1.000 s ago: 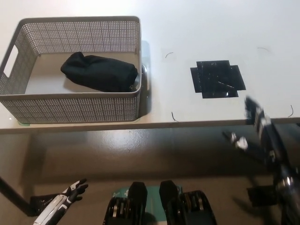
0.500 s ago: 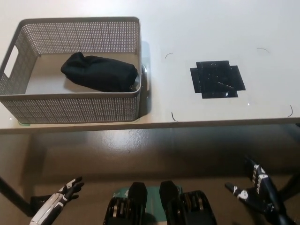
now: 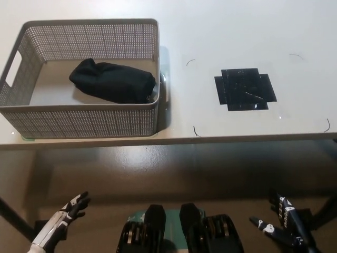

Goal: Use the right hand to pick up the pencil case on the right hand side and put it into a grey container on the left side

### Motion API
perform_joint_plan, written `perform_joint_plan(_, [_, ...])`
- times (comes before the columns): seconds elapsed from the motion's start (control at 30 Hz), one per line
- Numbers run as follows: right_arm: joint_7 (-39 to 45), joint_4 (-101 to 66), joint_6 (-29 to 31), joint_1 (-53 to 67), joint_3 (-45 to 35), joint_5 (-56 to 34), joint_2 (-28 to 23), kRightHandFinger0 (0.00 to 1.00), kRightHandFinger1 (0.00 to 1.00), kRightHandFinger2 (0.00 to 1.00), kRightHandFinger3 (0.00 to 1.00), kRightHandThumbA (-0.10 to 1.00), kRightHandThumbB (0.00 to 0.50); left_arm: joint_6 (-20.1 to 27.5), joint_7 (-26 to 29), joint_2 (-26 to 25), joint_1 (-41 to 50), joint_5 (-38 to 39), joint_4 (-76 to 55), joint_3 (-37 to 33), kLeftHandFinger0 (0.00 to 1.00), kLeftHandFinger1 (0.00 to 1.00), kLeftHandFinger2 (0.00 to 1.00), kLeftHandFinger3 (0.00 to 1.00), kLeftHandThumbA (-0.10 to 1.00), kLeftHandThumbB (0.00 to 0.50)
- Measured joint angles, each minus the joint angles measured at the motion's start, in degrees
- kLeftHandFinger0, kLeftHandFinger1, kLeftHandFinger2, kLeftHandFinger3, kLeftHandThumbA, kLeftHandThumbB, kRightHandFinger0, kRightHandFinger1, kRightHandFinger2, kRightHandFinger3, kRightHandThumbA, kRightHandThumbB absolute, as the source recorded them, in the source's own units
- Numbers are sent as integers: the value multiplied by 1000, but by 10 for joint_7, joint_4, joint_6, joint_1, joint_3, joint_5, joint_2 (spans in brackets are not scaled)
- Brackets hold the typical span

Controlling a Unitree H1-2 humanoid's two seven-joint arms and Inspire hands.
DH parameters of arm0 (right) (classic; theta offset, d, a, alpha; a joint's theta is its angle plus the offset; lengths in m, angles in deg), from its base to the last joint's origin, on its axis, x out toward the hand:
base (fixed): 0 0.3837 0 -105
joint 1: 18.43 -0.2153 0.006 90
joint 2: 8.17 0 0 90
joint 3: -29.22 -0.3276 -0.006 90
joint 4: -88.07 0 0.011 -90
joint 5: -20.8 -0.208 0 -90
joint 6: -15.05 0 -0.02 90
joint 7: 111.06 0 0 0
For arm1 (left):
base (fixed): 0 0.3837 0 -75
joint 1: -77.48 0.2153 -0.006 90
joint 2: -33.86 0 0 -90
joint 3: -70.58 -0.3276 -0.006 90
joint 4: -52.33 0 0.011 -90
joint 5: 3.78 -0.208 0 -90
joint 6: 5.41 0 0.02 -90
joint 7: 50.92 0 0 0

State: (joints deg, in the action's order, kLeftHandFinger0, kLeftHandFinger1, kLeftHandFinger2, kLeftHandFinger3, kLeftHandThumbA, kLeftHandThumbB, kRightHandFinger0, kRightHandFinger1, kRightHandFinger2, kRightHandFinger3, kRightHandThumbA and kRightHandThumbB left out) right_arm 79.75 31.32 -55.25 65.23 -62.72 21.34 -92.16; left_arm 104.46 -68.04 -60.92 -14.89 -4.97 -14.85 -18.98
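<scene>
- Pencil case [image 3: 112,81], black and soft, lying inside the grey container [image 3: 79,117], far up and to the left of the right hand, well apart from it, free of both hands.
- Left hand [image 3: 66,216], white with dark fingers, low at the bottom left below the table edge, fingers spread apart, holding nothing.
- Grey container of perforated plastic, standing on the white table [image 3: 221,37] at its left part, straight above the left hand and well apart from it; cut-out handle in its left wall.
- Black tape patch [image 3: 245,88] stuck flat on the table, up and slightly left of the right hand, bare on top.
- Thin dark curved marks [image 3: 196,132] on the tabletop around that patch.
- Right hand [image 3: 281,224], black, low at the bottom right beneath the table edge, fingers splayed wide, gripping nothing.
</scene>
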Motion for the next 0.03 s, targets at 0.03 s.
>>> perform_joint_plan(0.03, [0, 0, 0, 0, 0, 0, 0, 1000, 1000, 1000, 1000, 1000, 303, 0, 0, 0, 0, 0, 0, 0, 1000, 1000, 1000, 1000, 1000, 293])
